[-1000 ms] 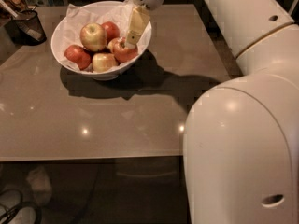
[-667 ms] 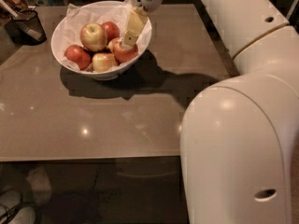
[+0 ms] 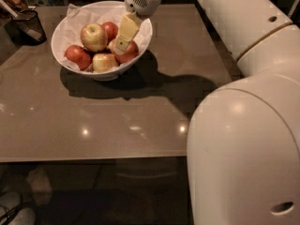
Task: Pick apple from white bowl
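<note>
White robot arm (image 3: 243,139) fills the right side, its big rounded segments in the foreground and the upper link reaching to the top centre. Brown glossy table (image 3: 93,121) spans most of the view and carries the bowl's dark shadow. The white bowl (image 3: 107,74) sits at the table's far left-centre, lined with crumpled white paper (image 3: 77,18) and holding five apples. The gripper (image 3: 120,47) hangs from a white wrist over the bowl's right half, pale yellow and slanted down to the left, with its tip down among the fruit. Open or closed: cannot tell, and no hold on anything is visible. The apple (image 3: 131,50), deep red, lies at the bowl's right side, right under and partly behind the gripper tip; contact unclear. Big yellow-green apple (image 3: 93,36) is just left of the gripper, a red apple (image 3: 111,28) behind it, another red apple (image 3: 77,56) at the left, a pale yellowish apple (image 3: 104,62) at the front. Black mesh cup (image 3: 29,25) stands apart, far left.
</note>
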### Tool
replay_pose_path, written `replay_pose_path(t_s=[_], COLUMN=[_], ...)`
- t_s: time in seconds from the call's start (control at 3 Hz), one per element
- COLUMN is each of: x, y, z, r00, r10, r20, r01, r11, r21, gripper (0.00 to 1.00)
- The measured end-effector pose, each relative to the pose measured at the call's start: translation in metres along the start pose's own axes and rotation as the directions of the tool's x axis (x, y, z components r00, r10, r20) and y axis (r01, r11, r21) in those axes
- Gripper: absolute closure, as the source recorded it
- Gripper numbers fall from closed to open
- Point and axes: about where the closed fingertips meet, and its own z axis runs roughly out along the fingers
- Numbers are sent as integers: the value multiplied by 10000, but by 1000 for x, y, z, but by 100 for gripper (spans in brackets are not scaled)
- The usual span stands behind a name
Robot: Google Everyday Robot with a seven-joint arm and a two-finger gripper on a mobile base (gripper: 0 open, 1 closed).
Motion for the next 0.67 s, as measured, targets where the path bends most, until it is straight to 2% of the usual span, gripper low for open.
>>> replay_pose_path(t_s=[0.33, 0.67], x=[-3, -7], y=[9, 13], z=[6, 13], r00=[9992, 9984], r10=[391, 478], r20=[-115, -297], r01=[-392, -482], r11=[9992, 9987], r21=[-90, -151], gripper=[23, 27])
